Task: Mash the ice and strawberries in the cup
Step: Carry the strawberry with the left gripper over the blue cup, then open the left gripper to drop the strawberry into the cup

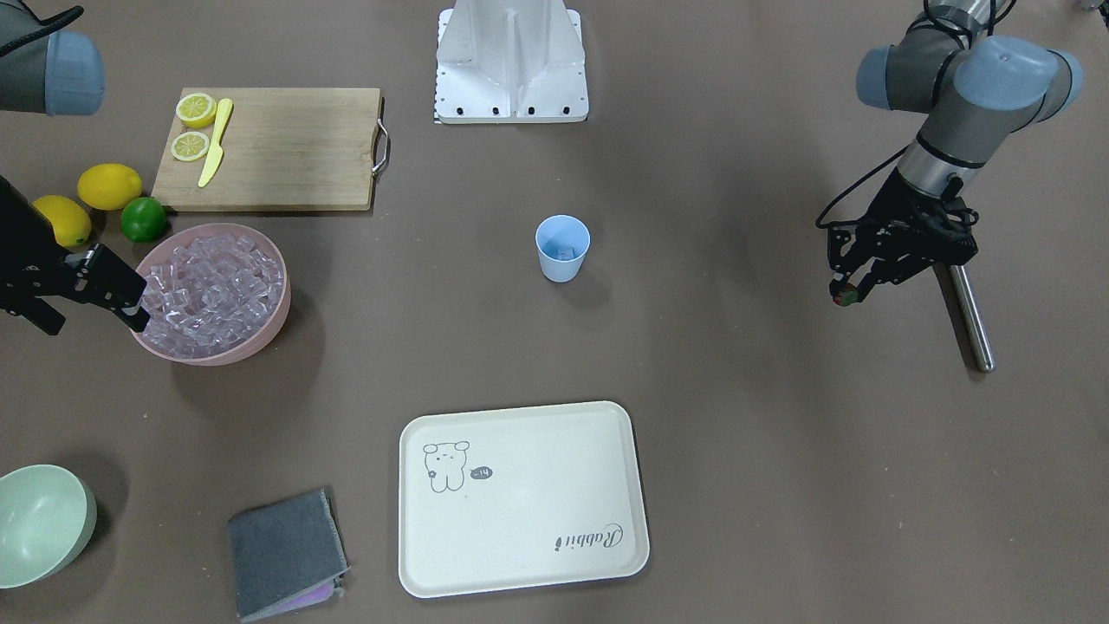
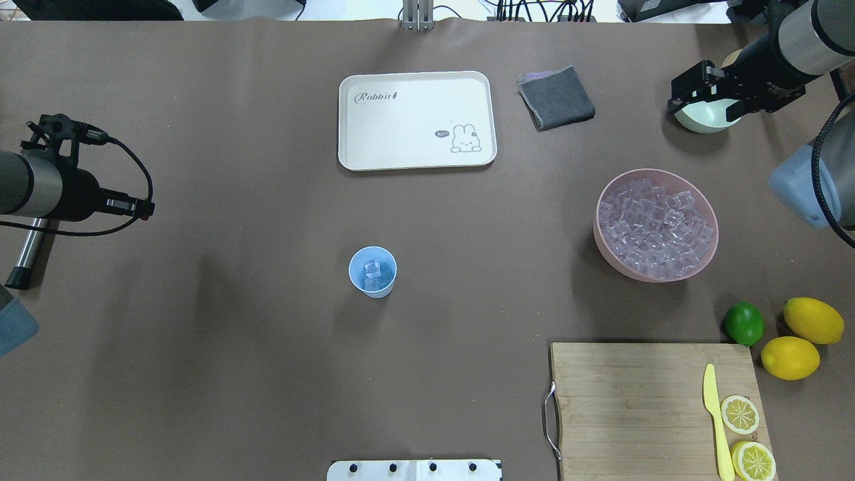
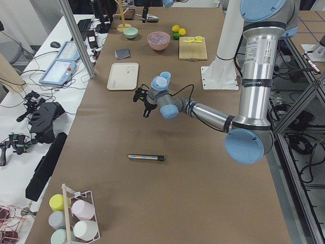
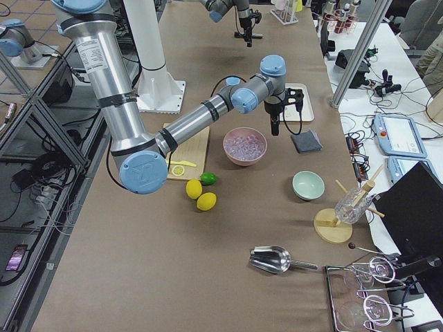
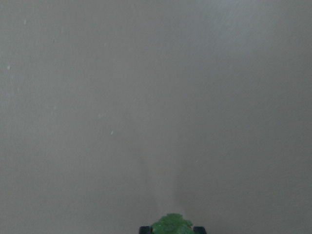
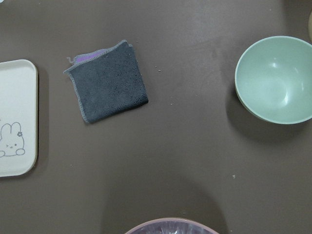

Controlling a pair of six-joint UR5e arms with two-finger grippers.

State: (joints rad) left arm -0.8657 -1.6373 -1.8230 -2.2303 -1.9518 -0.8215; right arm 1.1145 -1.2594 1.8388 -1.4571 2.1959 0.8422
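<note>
The light-blue cup [image 1: 562, 251] [image 2: 373, 286] stands upright mid-table with a few ice cubes [image 2: 372, 269] inside. More ice [image 1: 212, 286] [image 2: 658, 224] fills a pink bowl [image 1: 279, 319]. My left gripper [image 1: 845, 293] [image 2: 147, 210] hangs above bare table far to the cup's side, shut on the strawberry [image 1: 846, 299]; its green top [image 5: 170, 225] shows at the bottom edge of the left wrist view. My right gripper [image 1: 95, 326] [image 2: 705, 110] stands open with nothing in it, high beside the pink bowl.
A metal rod [image 1: 970, 316] [image 2: 27, 250] lies under the left arm. A cream tray [image 1: 520, 498], grey cloth [image 6: 107, 80] and pale-green bowl [image 6: 275, 80] are on the operators' side. A cutting board [image 1: 286, 147] with lemon slices and a yellow knife, two lemons and a lime [image 1: 143, 219] are near the ice bowl.
</note>
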